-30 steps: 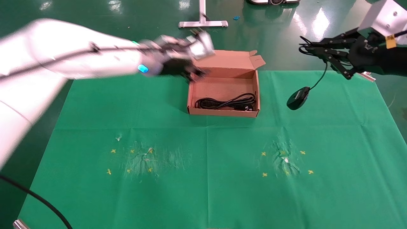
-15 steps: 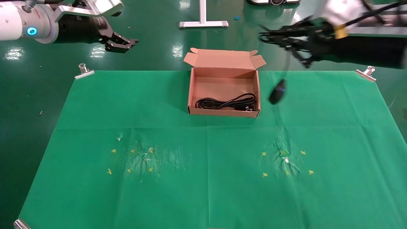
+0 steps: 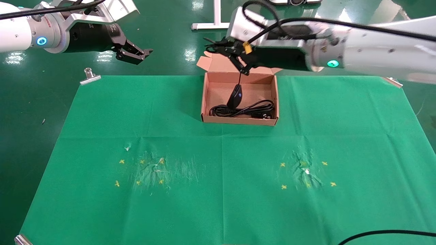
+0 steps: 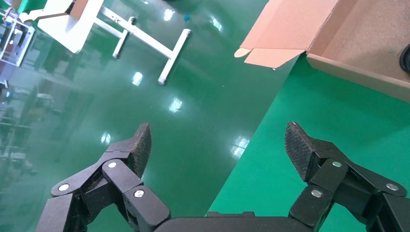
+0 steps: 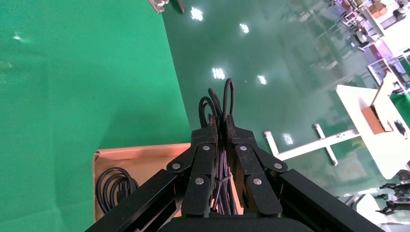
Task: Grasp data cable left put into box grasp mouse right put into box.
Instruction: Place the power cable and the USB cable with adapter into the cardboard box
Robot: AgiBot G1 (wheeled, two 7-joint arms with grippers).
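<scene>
Data cable point(image 3: 243, 110): already lying coiled on the floor of the box point(image 3: 274, 102), toward its near wall; that half looks done.
Mouse point(image 3: 234, 96): dangling by its thin cord over the box's inside, just above the coil (whether it brushes the cable I can't quite tell from here).
Right pincer point(image 3: 227, 48): pressed together on a bunch of the mouse's cord, above the box's far edge near the open lid.
Left pincer point(image 3: 136, 54): spread wide, holding nothing, off beyond the desk's point(image 3: 136, 112) far left corner.
What's left: lower the mouse into the box and let the cord go.
</scene>
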